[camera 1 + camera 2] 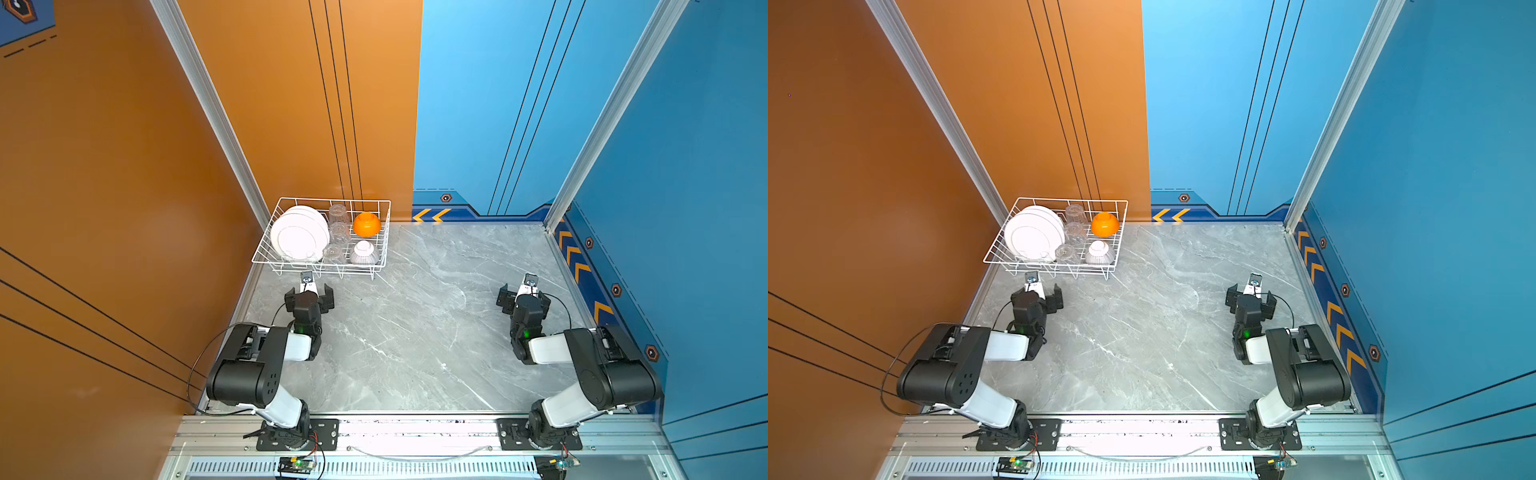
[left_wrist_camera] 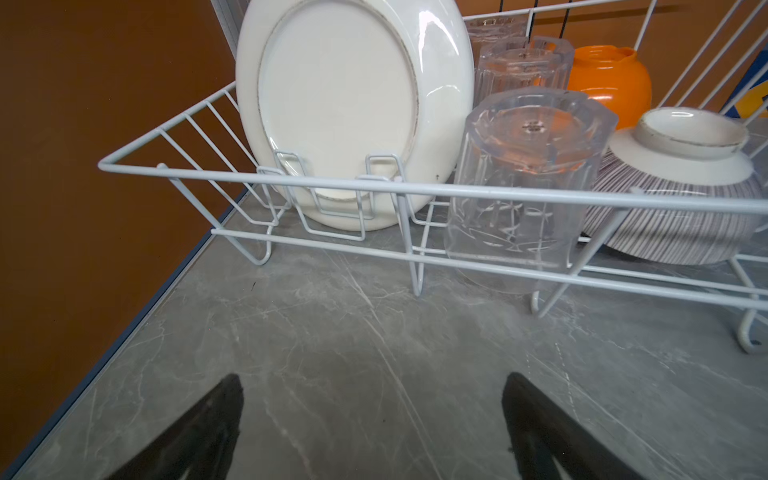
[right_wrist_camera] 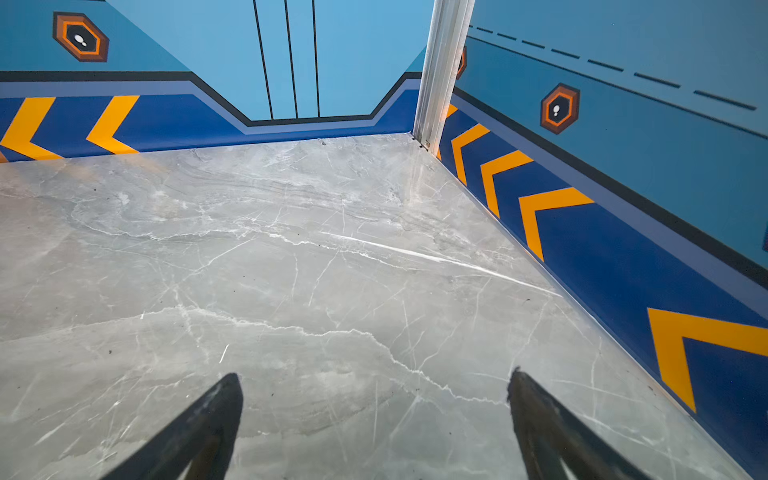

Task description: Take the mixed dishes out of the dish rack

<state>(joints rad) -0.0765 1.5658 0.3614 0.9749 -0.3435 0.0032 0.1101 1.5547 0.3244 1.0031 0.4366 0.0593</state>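
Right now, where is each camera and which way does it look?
Both top views: high above the arm bases, looking down on table, rack, left arm, right arm; jaws open.
Left wrist: low on the left arm, facing the rack's plate and glass; open jaws show.
Right wrist: low on the right arm, facing table, blue wall; open jaws show.
Shared: top views, left wrist see the rack.

Quick count: one dish rack (image 1: 266,232), three clear tumblers (image 1: 338,232), two bowls (one orange bowl (image 1: 367,224), one striped bowl (image 1: 364,253)), and white plates (image 1: 297,239). Two for sure, possibly a third rim behind, can't really tell.
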